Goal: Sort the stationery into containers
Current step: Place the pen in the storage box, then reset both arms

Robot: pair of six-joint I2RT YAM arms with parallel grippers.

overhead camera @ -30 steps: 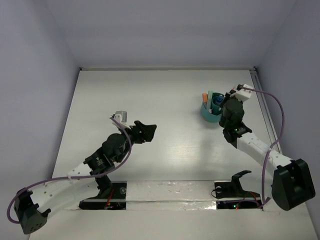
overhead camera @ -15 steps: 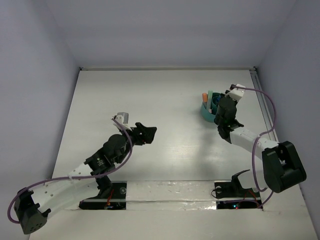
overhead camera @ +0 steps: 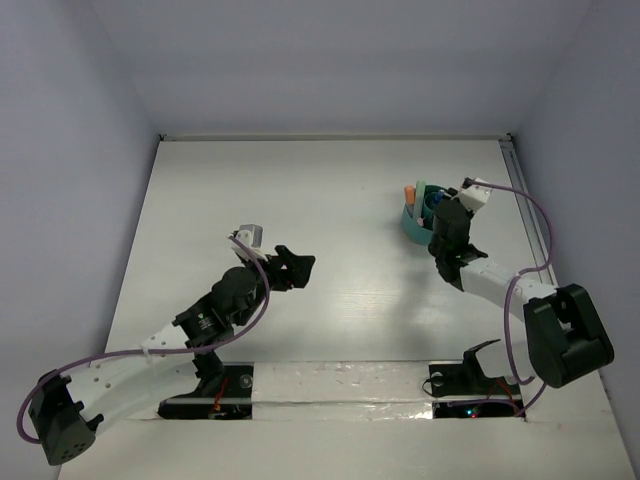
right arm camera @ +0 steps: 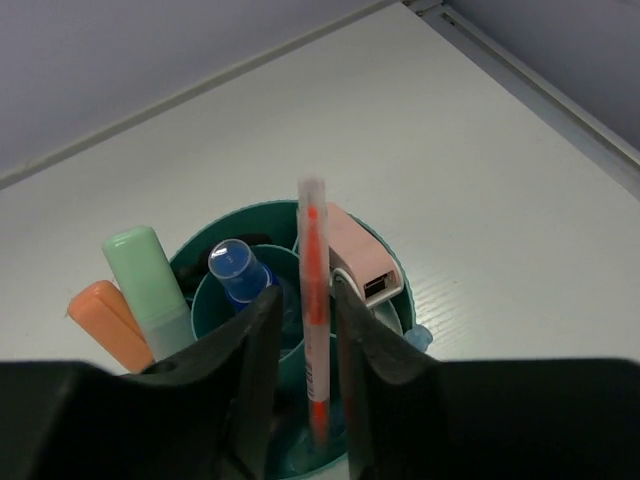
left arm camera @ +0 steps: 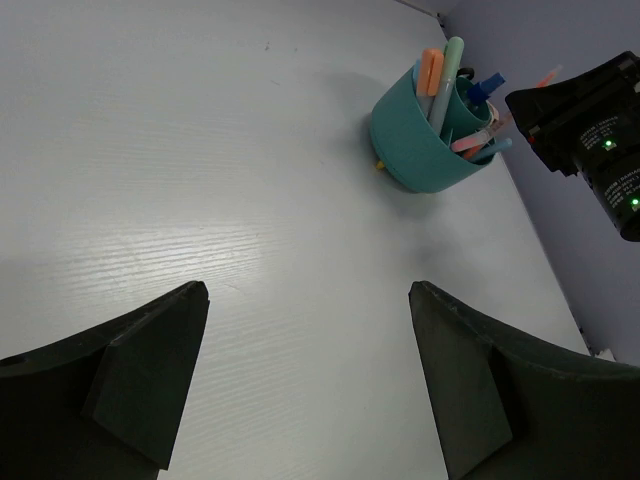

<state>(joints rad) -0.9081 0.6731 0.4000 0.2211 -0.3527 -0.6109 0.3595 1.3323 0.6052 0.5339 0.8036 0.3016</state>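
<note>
Your right gripper [right arm camera: 307,293] has swung in over the teal cup [left arm camera: 410,150], and its jaws have eased off the orange pen [right arm camera: 312,240] standing inside.

— Where does the organiser cup [overhead camera: 412,226] stand?
— On the worktop [overhead camera: 330,190], towards the far right. It is well apart from the left claw [left arm camera: 308,290], which hangs left of the middle.
— And the right claw [right arm camera: 306,292]?
— Over the cup's near side. A pen [right arm camera: 313,250] stands upright between its fingers [right arm camera: 260,340], lower end inside the cup.
— What else is in it?
— Seen from the right wrist, two markers [right arm camera: 150,280] stand side by side at the left, a capped bottle [right arm camera: 238,268] in the middle compartment, and a pink block with a slot at the right, just behind the pen.
</note>
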